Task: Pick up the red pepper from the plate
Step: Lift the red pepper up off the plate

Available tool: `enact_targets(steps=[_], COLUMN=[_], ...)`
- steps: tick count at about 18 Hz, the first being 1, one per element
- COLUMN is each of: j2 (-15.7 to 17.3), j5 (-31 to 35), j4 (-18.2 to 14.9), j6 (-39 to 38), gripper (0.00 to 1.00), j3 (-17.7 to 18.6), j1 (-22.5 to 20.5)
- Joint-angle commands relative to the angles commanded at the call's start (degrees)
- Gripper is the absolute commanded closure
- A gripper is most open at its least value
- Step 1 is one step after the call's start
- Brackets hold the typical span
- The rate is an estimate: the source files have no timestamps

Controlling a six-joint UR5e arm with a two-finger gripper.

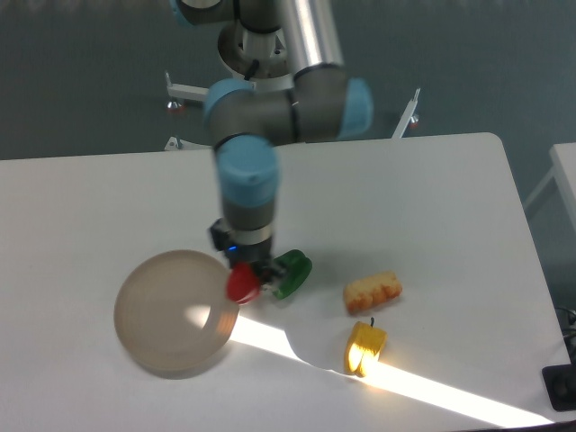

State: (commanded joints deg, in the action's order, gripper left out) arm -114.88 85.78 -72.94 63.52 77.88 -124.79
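The red pepper point(240, 285) is small and glossy, at the right edge of the round brownish-grey plate point(171, 315). My gripper point(249, 277) points down from the arm and is shut on the red pepper, holding it just over the plate's right rim. The fingertips are mostly hidden behind the pepper. The plate is otherwise bare.
A green pepper point(292, 273) lies on the table right next to the gripper, on the right in the picture. An orange-yellow block of food point(373, 292) and a yellow pepper point(365, 347) lie further right. A bright strip of sunlight crosses the table front.
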Motion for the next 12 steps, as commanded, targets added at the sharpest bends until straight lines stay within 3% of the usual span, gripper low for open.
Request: enact_targets(steps=[1,5,12], j2=[0.0,-0.44,-0.7], j5=[-0.09,-0.09,0.0], j4=[-1.49,-2.3,-2.48], j6=[3.16,8.37,9.25], gripper=[0.61,0.61,0.61], j3=[-0.79,-2.9,-4.31], j1=[-1.58,-5.28,-5.73])
